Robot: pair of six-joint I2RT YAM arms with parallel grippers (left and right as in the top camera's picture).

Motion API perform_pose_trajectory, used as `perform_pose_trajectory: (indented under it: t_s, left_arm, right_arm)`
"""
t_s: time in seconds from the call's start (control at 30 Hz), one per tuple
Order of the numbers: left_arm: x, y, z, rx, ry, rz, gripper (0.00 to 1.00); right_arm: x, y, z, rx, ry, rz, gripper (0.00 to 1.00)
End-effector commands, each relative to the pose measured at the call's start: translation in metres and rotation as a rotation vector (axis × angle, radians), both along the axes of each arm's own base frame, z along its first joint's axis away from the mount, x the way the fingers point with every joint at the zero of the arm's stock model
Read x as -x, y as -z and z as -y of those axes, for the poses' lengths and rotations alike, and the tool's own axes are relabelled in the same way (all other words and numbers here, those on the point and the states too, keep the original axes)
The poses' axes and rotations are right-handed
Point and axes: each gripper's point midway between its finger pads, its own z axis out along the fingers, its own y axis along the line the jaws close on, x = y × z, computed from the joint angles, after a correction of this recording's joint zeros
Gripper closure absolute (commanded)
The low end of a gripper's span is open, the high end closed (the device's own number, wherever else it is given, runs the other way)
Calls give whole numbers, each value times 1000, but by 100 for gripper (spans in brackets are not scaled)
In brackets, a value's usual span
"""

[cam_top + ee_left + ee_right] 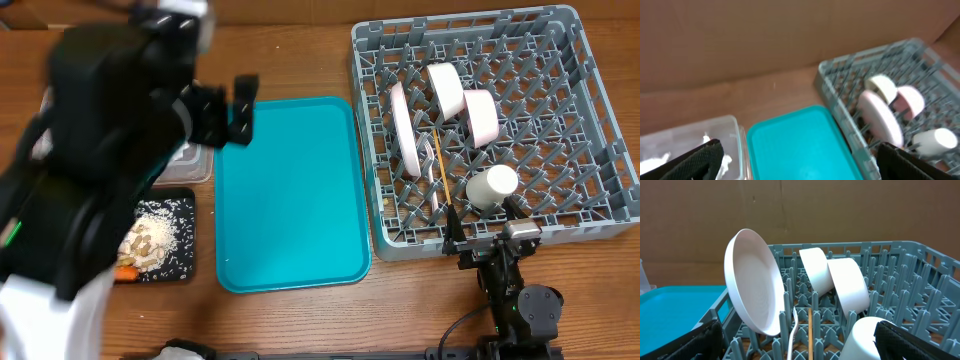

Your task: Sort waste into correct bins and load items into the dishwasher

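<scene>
Our left jaws and right jaws are spread wide and hold nothing. The plate [405,125], bowls [447,88] and cup [492,186] stand in the rack [590,130]. Rice [165,222] sits in the black tray [180,268]. We think the job is nearly done. Next, we should look for leftovers on the bench [300,320].

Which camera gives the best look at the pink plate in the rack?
Right wrist: the plate stands large and sharp, on edge in the grey rack. Overhead shows it only edge-on; left wrist shows it blurred.
</scene>
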Motion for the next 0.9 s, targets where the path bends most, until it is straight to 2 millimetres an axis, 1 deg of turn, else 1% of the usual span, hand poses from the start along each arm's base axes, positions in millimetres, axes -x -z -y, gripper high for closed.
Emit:
perform_pose_trajectory:
  t_s: [0.0, 0.03, 0.1, 0.17, 0.27, 0.3, 0.4, 0.47, 0.57, 0.73, 0.87]
  left_arm:
    - [24, -15, -7, 27, -10, 50, 0]
    - [32, -16, -10, 29, -10, 59, 0]
    - [47, -11, -14, 31, -10, 62, 0]
    - [62, 2, -20, 19, -11, 52, 0]
    - [79, 32, -29, -12, -24, 15, 0]
    - [84, 45, -30, -16, -24, -1, 0]
    - [91, 76, -32, -20, -24, -16, 0]
    - [90, 97, -32, -19, -27, -10, 0]
    - [81, 123, -35, -11, -49, 15, 0]
    - [56, 159, -38, 56, -102, 125, 0]
    - [42, 184, -41, 136, -140, 233, 0]
  right_arm:
    - [0, 1, 3, 4, 12, 6, 0]
    - [0, 1, 3, 4, 12, 6, 0]
    - [0, 1, 3, 4, 12, 6, 0]
    - [0, 1, 2, 4, 12, 6, 0]
    - [0, 1, 2, 4, 12, 6, 0]
    - [0, 1, 2, 4, 12, 6, 0]
    - [0, 1, 2, 4, 12, 6, 0]
    - [0, 1, 2, 4, 12, 6, 0]
    - [0, 1, 2, 4, 12, 6, 0]
    - [0, 1, 2, 4, 12, 6, 0]
    - [0, 1, 2, 3, 12, 6, 0]
